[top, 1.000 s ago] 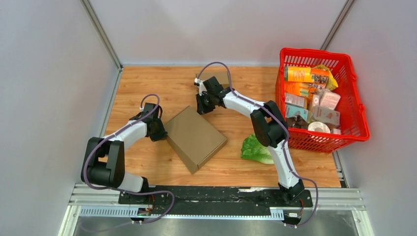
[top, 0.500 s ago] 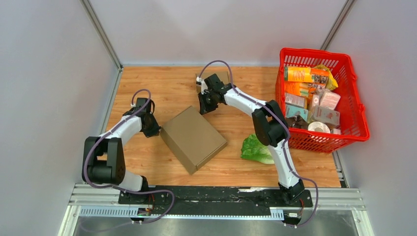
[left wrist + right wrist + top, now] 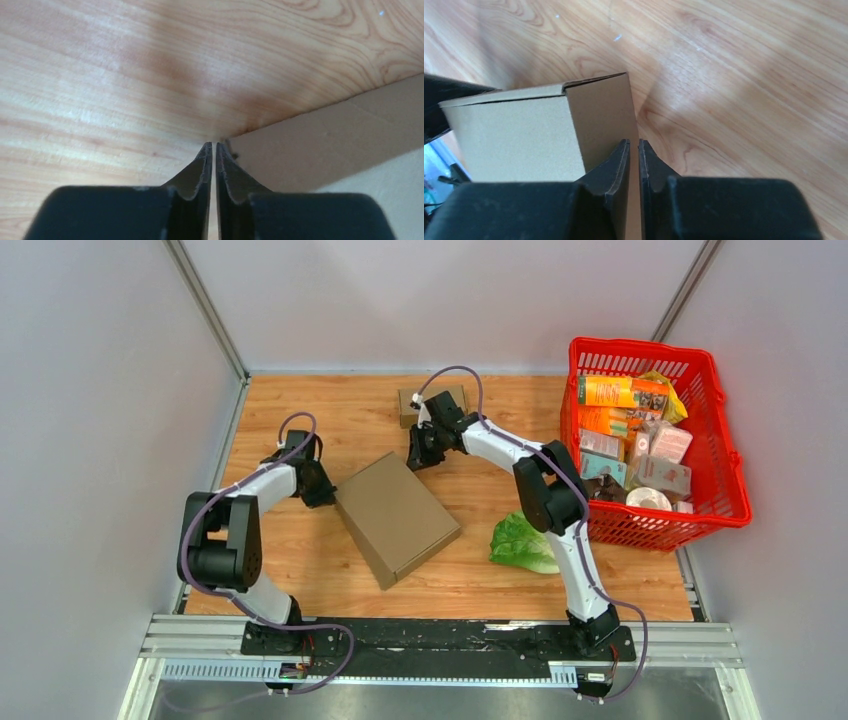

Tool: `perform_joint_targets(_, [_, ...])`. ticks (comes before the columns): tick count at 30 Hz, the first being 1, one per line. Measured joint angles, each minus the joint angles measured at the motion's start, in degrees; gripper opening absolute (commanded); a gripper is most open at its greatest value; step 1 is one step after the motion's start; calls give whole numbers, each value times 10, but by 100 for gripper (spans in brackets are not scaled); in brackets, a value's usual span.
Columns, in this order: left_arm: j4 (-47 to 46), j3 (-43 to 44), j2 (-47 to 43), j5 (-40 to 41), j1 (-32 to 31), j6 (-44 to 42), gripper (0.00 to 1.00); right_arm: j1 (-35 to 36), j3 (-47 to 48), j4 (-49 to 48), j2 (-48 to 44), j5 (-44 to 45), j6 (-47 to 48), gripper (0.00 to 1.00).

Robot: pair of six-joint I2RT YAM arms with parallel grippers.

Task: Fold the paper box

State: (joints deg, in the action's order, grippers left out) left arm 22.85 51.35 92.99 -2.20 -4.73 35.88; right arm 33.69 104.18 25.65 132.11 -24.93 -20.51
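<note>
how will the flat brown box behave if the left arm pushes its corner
The brown box lies flat and low, so it probably slides or pivots on the smooth wooden table rather than tipping. Being thin cardboard, it is probably light, and its walls may flex under a hard push.

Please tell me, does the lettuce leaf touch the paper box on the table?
Apart. The top view shows a strip of bare wooden table between the lettuce leaf and the nearest corner of the paper box.
</note>
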Motion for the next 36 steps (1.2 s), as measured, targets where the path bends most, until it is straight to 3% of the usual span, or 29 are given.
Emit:
perform_joint_targets(2, [6,-8,-21,9,-2,4,34,-1,0,10,0,20,-1,27])
perform_joint_targets(6, [36,-43,-120,12,8,22,31,-4,2,85,-7,88,23,42])
perform_joint_targets(11, [73,-141,-276,-8,-1,50,11,-5,-91,125,-98,150,54,42])
perform_joint_targets(17, [116,-174,-349,-31,-147,88,1,-6,-272,95,-216,134,56,31])
perform_joint_targets(30, [81,-197,-245,-38,-318,157,0,-4,-322,29,-220,99,60,24])
perform_joint_targets(36, [46,-189,-185,-65,-354,189,0,9,-349,-7,-231,103,28,14])
